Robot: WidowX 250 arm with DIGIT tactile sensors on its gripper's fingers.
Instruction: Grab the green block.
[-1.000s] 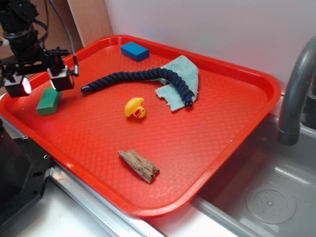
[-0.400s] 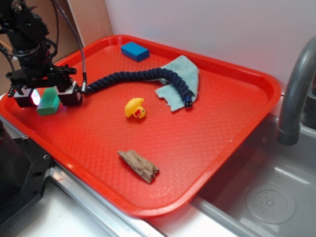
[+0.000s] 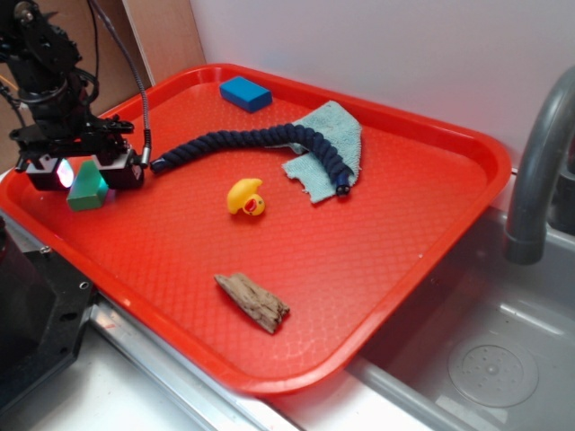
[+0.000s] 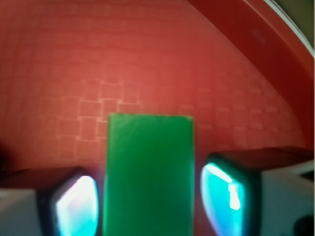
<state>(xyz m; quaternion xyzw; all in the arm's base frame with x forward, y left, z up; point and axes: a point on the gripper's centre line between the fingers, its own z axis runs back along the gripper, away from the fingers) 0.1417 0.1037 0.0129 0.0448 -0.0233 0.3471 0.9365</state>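
The green block lies on the red tray near its left edge. My gripper is lowered over it, with one finger on each side of the block. In the wrist view the green block fills the space between the two glowing pads of my gripper. A thin gap shows on the right side, and the left pad is very close to the block. The jaws are open around the block, and it rests on the tray.
On the tray are a blue block at the back, a dark blue rope, a teal cloth, a yellow duck and a piece of wood. A sink and faucet are on the right.
My gripper has come down from above the green block until its fingers straddle it. The block has not moved.
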